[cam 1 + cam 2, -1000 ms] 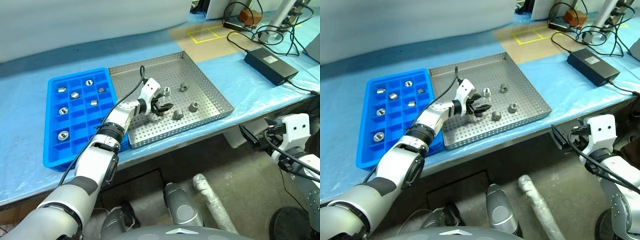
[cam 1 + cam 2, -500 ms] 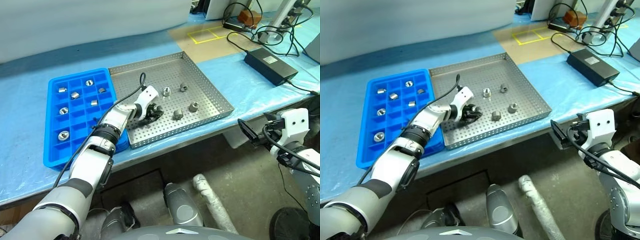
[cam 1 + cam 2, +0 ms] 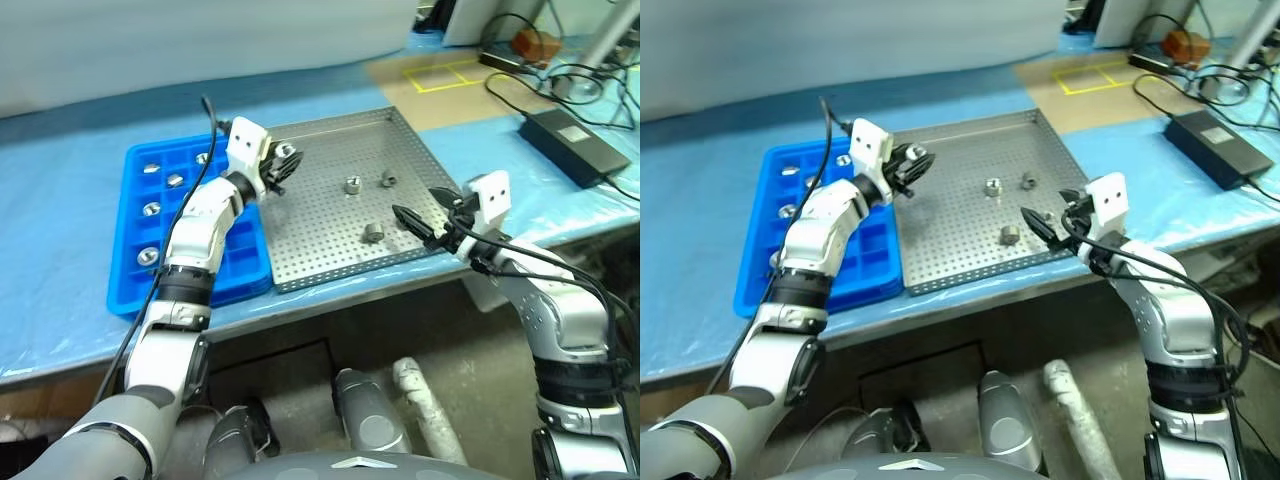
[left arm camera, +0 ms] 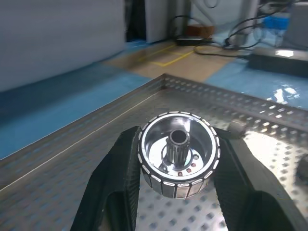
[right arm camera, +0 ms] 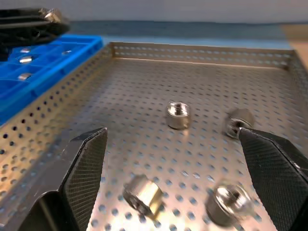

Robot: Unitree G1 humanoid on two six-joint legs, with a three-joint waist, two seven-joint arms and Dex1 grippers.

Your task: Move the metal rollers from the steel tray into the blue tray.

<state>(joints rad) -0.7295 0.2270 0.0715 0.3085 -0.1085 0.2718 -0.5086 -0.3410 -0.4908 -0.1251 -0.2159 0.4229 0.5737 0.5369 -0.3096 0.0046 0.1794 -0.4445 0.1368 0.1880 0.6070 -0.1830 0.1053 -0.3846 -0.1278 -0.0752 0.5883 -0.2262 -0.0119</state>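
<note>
My left gripper [image 3: 282,162] is shut on one of the metal rollers [image 4: 178,154], a silver ring with a centre hole pinched between the two black fingers [image 4: 115,187]. It holds the roller in the air over the back left part of the steel tray [image 3: 330,262], close to the blue tray [image 3: 150,292]. Several more rollers [image 3: 352,184] lie loose on the perforated steel tray. Other rollers [image 3: 152,209] sit in compartments of the blue tray. My right gripper [image 3: 415,222] hangs open and empty over the steel tray's front right corner, facing the loose rollers [image 5: 178,114].
A black power brick [image 3: 575,140] with cables lies on the blue-covered table to the right. A yellow tape square [image 3: 440,72] marks the surface behind the steel tray. The table's front edge [image 3: 300,310] runs just before both trays.
My left gripper shut on a roller in the steel tray, then lifted it and carried it left toward the blue tray. My right arm moved from beyond the table edge to the steel tray's corner.
</note>
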